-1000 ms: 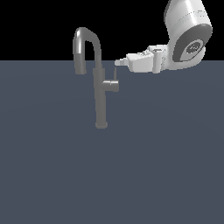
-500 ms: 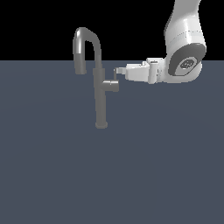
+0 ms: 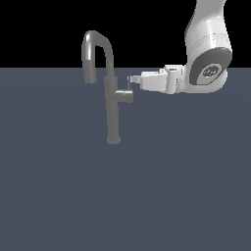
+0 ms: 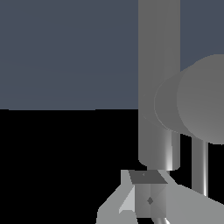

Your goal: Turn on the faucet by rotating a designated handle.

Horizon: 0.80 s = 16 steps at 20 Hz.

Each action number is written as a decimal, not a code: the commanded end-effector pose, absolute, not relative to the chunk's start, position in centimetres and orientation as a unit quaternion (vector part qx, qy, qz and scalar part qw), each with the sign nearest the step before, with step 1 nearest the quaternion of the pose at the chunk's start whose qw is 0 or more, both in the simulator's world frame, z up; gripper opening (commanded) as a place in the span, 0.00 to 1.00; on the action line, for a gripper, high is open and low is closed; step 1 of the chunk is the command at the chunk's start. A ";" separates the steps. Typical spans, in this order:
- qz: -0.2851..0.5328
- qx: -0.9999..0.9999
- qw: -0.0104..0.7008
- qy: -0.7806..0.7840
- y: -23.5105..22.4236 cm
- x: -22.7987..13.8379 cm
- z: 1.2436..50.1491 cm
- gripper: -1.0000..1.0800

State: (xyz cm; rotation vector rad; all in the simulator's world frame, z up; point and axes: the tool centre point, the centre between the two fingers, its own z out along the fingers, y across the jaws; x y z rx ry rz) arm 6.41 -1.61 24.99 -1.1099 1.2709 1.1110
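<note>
**We have reached the faucet handle; the turn itself looks barely begun.**

In the exterior view, the faucet (image 3: 113, 105) stands upright on the grey desk (image 3: 125, 196), its handle (image 3: 124, 96) jutting toward that view's right with the thin lever (image 3: 130, 85) upright. Our fingers (image 3: 133, 80) sit at the lever's tip, apparently touching. In the wrist view, the handle (image 4: 197, 99) and post take up the right part of the frame; we cannot tell whether the fingers (image 4: 146, 194) are spread or pressed together.
</note>
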 end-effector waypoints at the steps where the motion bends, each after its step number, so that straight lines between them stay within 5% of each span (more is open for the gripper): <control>1: 0.466 -0.465 0.532 0.533 -1.5 5.8 25.3 0.00; 16: 0.465 -0.465 0.532 0.533 -1.0 2.2 25.7 0.00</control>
